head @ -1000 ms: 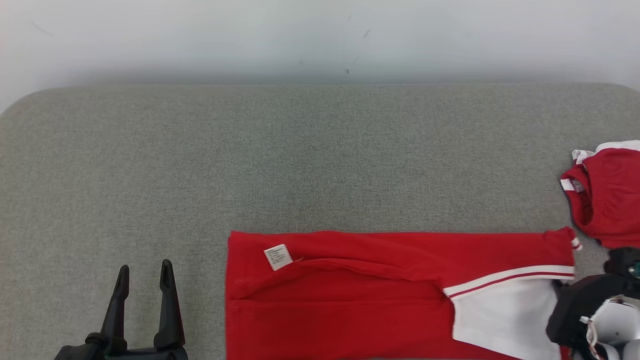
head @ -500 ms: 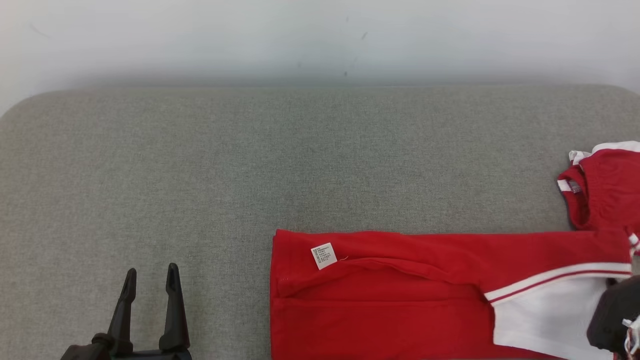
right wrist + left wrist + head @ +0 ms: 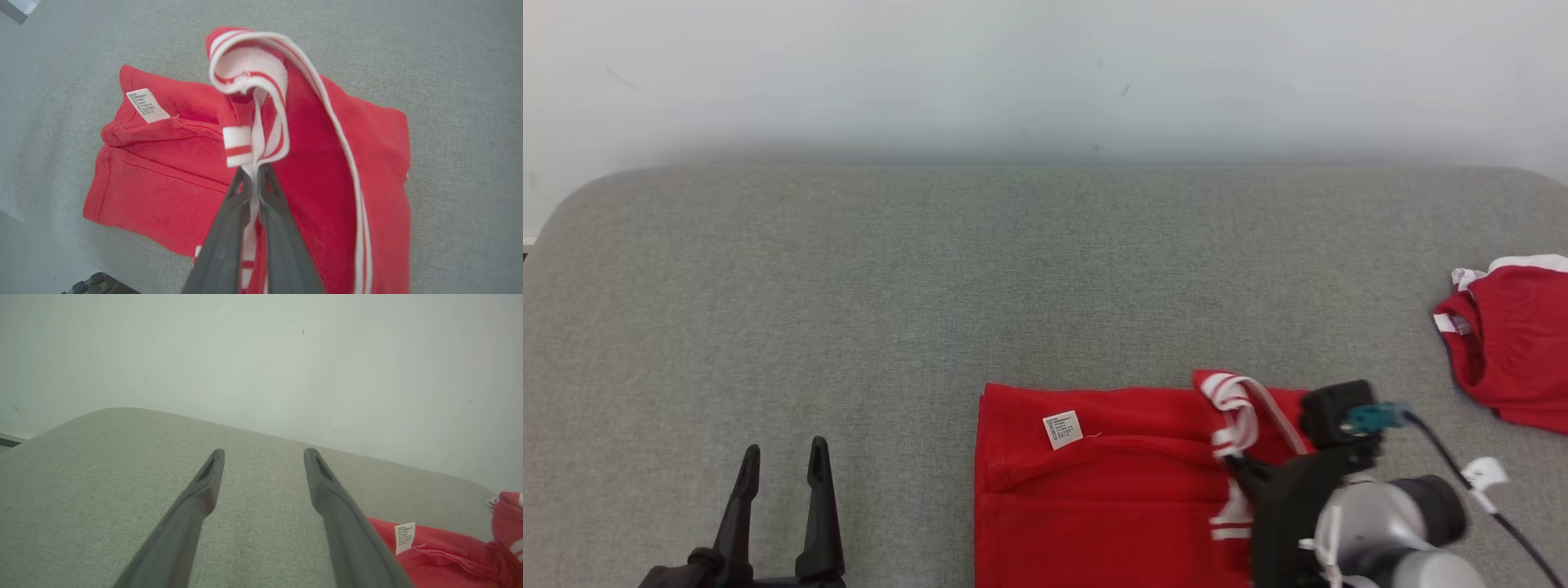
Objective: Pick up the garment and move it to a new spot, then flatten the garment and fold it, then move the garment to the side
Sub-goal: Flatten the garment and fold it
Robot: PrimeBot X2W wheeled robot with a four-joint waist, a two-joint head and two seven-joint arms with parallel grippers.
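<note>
The right gripper (image 3: 254, 170) is pressed together on the white-striped edge of the red garment (image 3: 1094, 498), which lies at the front of the grey table (image 3: 849, 286). The left gripper (image 3: 784, 457) stands spread and empty, well apart from the garment.

A grey, cloth-covered surface (image 3: 833, 294) with rounded far corners runs up to a pale wall (image 3: 931, 73) — a few small dark marks (image 3: 1125, 89) fleck it. At the right edge lies a crumpled red cloth (image 3: 1515, 347) with white trim, partly cut off.
</note>
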